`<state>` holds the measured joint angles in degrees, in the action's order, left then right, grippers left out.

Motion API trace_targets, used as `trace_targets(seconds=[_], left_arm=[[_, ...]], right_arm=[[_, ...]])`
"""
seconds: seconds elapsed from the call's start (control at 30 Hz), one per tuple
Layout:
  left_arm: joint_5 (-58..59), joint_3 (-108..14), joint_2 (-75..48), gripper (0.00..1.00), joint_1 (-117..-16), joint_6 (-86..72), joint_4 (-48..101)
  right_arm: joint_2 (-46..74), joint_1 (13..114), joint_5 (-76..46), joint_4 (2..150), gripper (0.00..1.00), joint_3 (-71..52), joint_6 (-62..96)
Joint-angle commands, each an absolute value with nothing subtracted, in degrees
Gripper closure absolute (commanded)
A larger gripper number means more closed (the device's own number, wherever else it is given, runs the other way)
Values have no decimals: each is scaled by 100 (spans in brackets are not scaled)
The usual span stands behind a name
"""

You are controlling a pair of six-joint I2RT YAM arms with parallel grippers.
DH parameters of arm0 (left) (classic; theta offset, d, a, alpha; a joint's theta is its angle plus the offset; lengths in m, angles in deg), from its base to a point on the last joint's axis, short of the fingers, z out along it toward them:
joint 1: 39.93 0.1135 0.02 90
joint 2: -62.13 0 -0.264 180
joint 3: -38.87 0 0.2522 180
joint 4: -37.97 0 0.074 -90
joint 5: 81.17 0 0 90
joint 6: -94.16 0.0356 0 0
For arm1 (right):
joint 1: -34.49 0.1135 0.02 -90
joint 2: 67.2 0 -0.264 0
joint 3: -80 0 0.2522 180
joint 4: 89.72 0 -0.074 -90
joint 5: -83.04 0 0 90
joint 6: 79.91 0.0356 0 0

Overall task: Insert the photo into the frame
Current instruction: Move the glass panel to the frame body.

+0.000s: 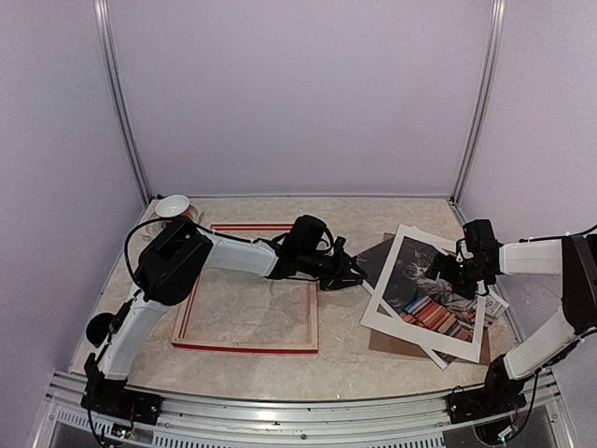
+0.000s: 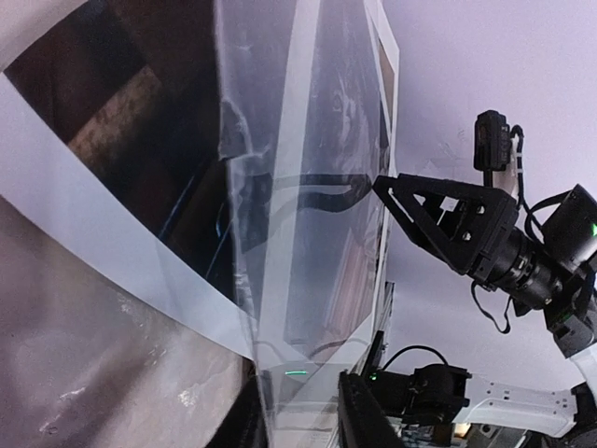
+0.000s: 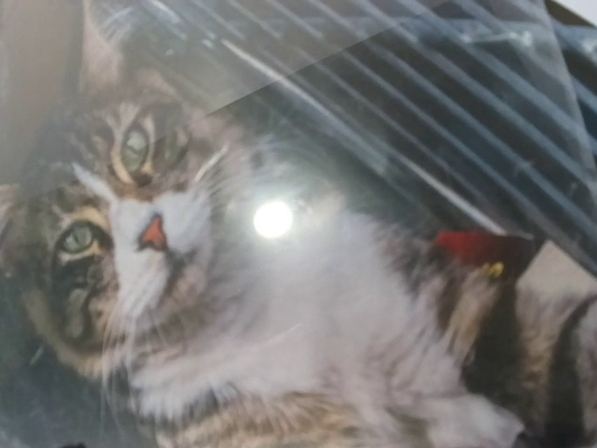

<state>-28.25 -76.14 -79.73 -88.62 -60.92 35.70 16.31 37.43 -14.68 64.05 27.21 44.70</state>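
Note:
The frame (image 1: 244,287) lies on the table left of centre, pale wood back up, red showing at its edges. The photo (image 1: 431,291) of the tabby cat, with its white border, lies askew at the right on a brown board (image 1: 392,343). A clear sheet (image 2: 308,233) covers part of the photo (image 2: 103,261). My left gripper (image 1: 354,273) reaches to the photo's left edge; its two fingers (image 2: 358,415) stand apart with the clear sheet's edge between them. My right gripper (image 1: 464,271) sits low over the cat picture (image 3: 280,308); its fingers do not show in the right wrist view.
A white cup (image 1: 173,206) stands at the back left corner by the frame. The brown board juts out under the photo near the front right. Walls close the table in at the back and sides. The right arm's black wrist (image 2: 494,252) hangs beyond the sheet.

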Motion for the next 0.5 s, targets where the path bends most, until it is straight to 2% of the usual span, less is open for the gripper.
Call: trace_targets(seconds=[0.0, 0.13, 0.47], left_arm=[[-2882, -7535, -8072, 84, -8861, -6083, 3849], [-2819, -7487, -7966, 100, -8837, -6005, 3823], [-2624, -7270, -7289, 100, -8678, -5583, 3544]], right_arm=[[1616, 3783, -1494, 6351, 1, 2774, 4505], [1418, 3826, -1440, 6115, 1, 2649, 4513], [514, 3862, -1280, 5380, 1, 2003, 4464]])
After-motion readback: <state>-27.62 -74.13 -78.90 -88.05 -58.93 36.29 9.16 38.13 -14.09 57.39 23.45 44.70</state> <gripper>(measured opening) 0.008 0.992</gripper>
